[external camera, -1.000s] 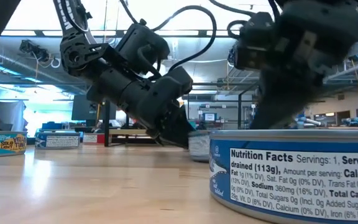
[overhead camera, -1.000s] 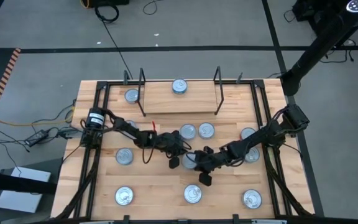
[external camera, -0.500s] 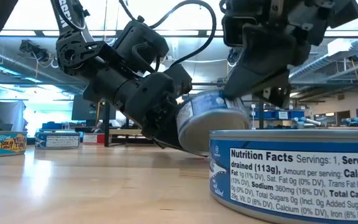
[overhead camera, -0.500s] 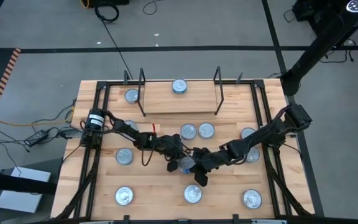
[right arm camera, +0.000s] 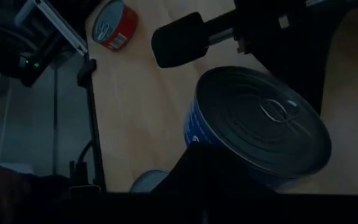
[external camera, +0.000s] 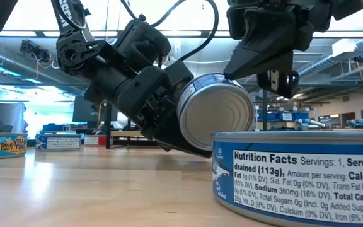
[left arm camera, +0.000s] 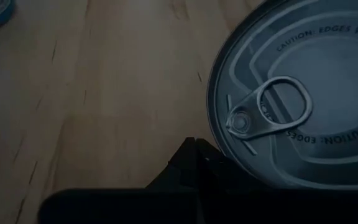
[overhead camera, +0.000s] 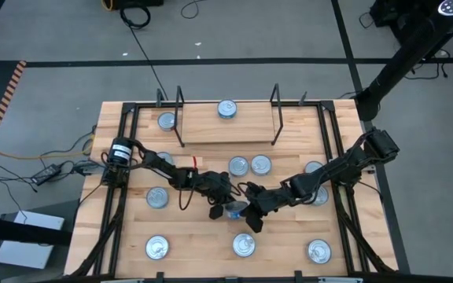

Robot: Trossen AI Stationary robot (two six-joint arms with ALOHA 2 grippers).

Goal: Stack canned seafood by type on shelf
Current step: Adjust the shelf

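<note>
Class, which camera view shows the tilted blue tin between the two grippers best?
The low view: the tilted blue tin fills mid-picture, its silver end facing us. The high view shows a speck; the wrist views show its lid close up.

Both arms are dark, near-black, built of blocky segments joined by rounded housings. The left arm (overhead camera: 160, 165) carries a white label on its base at about nine o'clock of the table, a small red mark midway, and looping black cables. The right arm (overhead camera: 333, 171) looks plain black, perhaps unmarked.
</note>
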